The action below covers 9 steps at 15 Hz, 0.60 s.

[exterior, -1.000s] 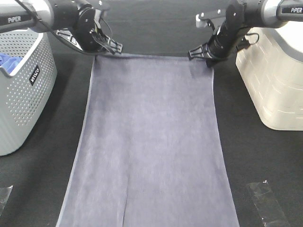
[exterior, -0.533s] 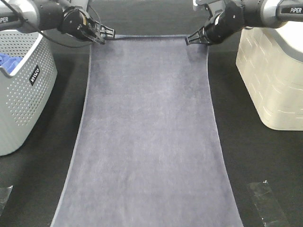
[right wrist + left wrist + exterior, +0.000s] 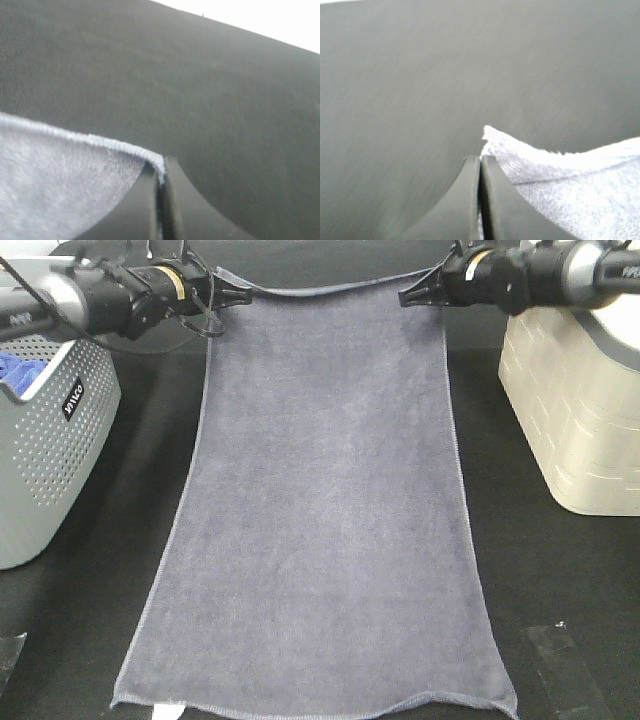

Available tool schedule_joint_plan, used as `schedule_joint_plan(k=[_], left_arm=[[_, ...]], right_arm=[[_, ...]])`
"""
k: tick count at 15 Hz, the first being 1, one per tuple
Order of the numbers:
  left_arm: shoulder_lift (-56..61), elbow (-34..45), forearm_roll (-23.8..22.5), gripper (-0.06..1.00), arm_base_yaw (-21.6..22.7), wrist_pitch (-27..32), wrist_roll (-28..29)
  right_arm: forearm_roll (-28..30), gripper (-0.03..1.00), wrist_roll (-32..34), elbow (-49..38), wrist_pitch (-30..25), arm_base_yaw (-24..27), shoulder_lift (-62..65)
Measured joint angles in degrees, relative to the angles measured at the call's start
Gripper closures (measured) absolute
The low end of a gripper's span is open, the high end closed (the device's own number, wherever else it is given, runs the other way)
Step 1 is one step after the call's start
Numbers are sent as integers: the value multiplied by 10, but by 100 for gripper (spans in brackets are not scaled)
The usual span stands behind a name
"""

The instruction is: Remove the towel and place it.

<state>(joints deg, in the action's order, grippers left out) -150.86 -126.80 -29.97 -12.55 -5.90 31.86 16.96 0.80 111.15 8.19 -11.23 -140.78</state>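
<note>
The grey-lavender towel (image 3: pixel 325 490) hangs stretched between both arms, its far edge raised and its near hem lying on the black table at the front. My left gripper (image 3: pixel 238 295) is shut on the towel's far left corner (image 3: pixel 492 137); the dark fingers (image 3: pixel 470 200) press together with cloth between them. At the far right corner (image 3: pixel 157 162) my right gripper (image 3: pixel 408 297) is shut on the hem. The far edge sags slightly between the two grips.
A grey perforated basket (image 3: pixel 45 440) stands at the left with a blue cloth (image 3: pixel 15 368) inside. At the right stands a cream bin (image 3: pixel 575 410). Clear tape patches (image 3: pixel 565 670) lie on the black table near the front right.
Both grippers have lifted and drawn the towel's far edge away from the camera. The towel slid back, so its near hem now shows on the table.
</note>
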Motion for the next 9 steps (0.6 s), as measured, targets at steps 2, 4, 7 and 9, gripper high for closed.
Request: schedule_joint_plan(k=[2, 4, 7, 9], left_arm=[[-46, -50, -1, 94, 2, -2, -11], [-77, -76, -1, 94, 9, -3, -17], [-105, -82, -1, 94, 18, -2, -17], [-106, -83, -1, 94, 19, -1, -17]], right_arm=[[0, 97, 0, -1, 49, 1, -30], [0, 97, 0, -1, 87, 1, -58], [-11, 92, -2, -1, 101, 1, -83], [-40, 83, -21, -1, 103, 1, -92]])
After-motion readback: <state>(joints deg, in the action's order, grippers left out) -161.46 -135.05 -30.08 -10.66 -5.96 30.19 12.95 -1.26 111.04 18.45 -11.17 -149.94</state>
